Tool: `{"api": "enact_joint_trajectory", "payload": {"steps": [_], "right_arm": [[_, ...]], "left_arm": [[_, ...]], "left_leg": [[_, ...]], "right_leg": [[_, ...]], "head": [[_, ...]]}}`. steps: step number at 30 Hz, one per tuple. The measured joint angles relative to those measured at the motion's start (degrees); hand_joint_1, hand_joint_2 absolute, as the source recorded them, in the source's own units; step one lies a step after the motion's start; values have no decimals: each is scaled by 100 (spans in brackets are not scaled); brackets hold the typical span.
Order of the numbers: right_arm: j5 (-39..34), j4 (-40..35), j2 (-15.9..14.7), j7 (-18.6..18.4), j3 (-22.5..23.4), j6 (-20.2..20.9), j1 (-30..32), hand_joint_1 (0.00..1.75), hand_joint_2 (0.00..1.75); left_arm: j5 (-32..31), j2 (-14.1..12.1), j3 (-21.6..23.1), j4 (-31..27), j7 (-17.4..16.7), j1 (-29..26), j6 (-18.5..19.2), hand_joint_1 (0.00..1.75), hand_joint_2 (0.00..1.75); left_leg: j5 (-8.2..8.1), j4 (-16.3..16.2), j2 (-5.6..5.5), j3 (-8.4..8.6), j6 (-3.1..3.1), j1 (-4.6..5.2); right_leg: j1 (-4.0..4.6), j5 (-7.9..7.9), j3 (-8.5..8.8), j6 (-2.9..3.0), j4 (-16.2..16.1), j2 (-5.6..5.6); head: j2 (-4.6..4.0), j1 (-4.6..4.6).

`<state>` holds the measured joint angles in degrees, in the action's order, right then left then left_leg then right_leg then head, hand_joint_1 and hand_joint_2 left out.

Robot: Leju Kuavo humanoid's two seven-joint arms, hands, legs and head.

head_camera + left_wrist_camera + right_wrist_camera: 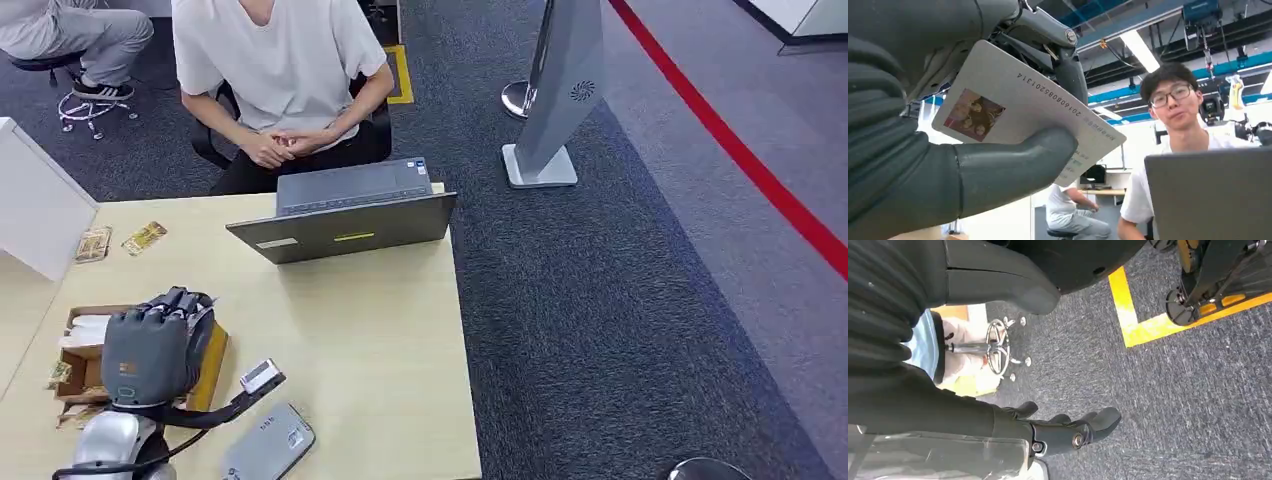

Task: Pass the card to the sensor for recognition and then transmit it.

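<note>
At about 8 o'clock on the table (380,340) in the head view, the left hand (150,345) hovers over a cardboard box (212,365), knuckles up, hiding the card. The left wrist view shows the card (1013,100) clamped between the thick thumb (1013,162) and the darker fingers (1068,70) behind it, printed face outward. At 5 o'clock of the hand lies a grey sensor (270,445). At 12 o'clock stands a laptop (345,210), a seated person (285,70) behind it. The right hand (1068,432) hangs over carpet (1173,405), fingers apart, holding nothing.

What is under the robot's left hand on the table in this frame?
An open cardboard box of small items sits under the left hand, which covers most of its inside. The left wrist view shows the hand gripping a card, hidden from the head view.
</note>
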<state>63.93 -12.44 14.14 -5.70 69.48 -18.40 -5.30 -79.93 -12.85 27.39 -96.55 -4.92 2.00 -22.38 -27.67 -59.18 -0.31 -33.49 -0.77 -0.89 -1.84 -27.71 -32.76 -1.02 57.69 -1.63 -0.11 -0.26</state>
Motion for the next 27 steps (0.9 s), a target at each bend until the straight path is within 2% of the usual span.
{"api": "enact_joint_trajectory", "payload": {"steps": [8, 18, 24, 27], "right_arm": [[-4, 0, 9, 0, 94, -2, -7, 0, 175], [-15, 0, 15, 0, 109, -4, -17, 0, 175], [-118, 0, 15, 2, 184, -13, -22, 0, 175], [-118, 0, 15, 4, 210, -13, -25, 0, 175]], "left_arm": [[52, -103, 157, -434, 120, -133, 15, 175, 175], [15, -111, 181, -515, 229, -185, 74, 175, 175], [20, -208, 345, -515, 343, -420, 494, 175, 175], [15, -269, 421, -509, 360, -496, 531, 175, 175]], "left_leg": [[9, 0, -11, 4, 10, 1], [9, 0, -18, 4, 11, 1], [9, 0, -18, 3, 11, 1], [9, 0, -19, 2, 11, 1]], "right_leg": [[0, 4, 11, 0, 0, 13], [0, 4, 12, 0, 0, 17], [0, 3, 11, -1, 0, 16], [0, 3, 11, -1, 0, 17]], "head": [[0, -2], [0, -2], [0, -2], [0, -2]]}}
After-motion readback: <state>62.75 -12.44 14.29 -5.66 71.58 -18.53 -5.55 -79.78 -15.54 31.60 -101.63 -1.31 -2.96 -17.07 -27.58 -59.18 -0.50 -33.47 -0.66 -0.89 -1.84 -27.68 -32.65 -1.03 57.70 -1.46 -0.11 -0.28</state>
